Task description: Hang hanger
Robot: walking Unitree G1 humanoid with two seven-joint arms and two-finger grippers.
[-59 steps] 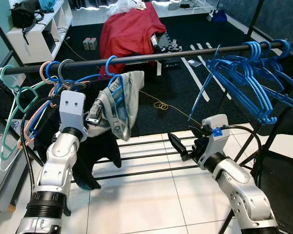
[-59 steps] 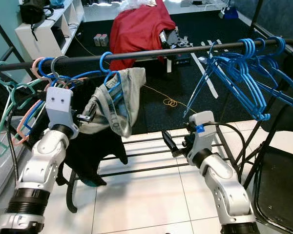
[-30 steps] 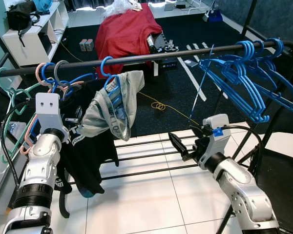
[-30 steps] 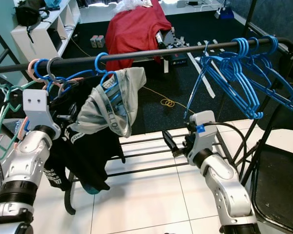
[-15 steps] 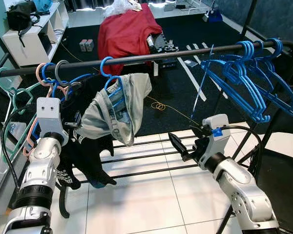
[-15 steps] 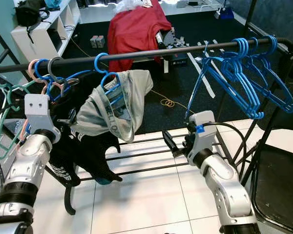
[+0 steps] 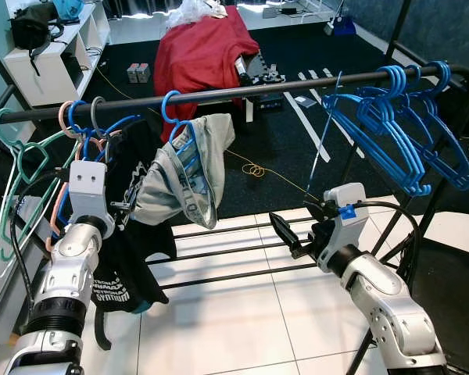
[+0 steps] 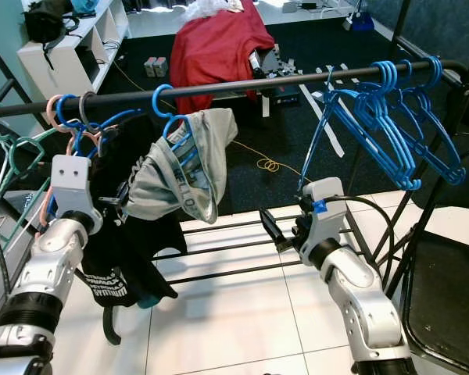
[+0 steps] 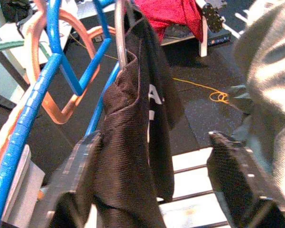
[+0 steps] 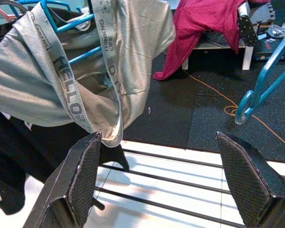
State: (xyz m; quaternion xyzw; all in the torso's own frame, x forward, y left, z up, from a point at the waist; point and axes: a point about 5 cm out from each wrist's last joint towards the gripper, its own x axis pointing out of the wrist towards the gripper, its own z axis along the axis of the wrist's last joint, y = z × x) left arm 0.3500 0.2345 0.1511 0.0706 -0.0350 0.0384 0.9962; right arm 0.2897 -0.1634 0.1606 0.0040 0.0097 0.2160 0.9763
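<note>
One blue hanger (image 7: pixel 181 144) carrying a grey garment (image 7: pixel 189 176) hung by its hook on the black rail (image 7: pixel 242 90), between a packed group of hangers at my left and a cluster of bare blue hangers (image 7: pixel 391 125) at my right. My left hand (image 9: pixel 156 185) stood just beside the black garment (image 9: pixel 142 123) that hung from a grey metal hook (image 9: pixel 119 33); its fingers were spread wide with the cloth between them, not closed on anything. My right hand (image 10: pixel 166 180) was held low, near the rack's lower bars (image 7: pixel 227 251), fingers wide apart and empty, facing the grey garment.

Handling, as I judged it:
- Hanger: light, thin moulded plastic, fairly stiff but springy; smooth enough to slide or swing along the rail when nudged.
- Grey garment: soft and limp, draped unevenly over the hanger; it would add little weight but could slip off if the hanger were tilted.
- Grip point: the neck just below the hook, or the shoulder bar close to it, where bare plastic was exposed. I judged gripping the cloth unreliable, since fabric would pull free.
- Hook seating: the hook appeared fully over the rail, so I judged the hanging step close to complete.
</note>
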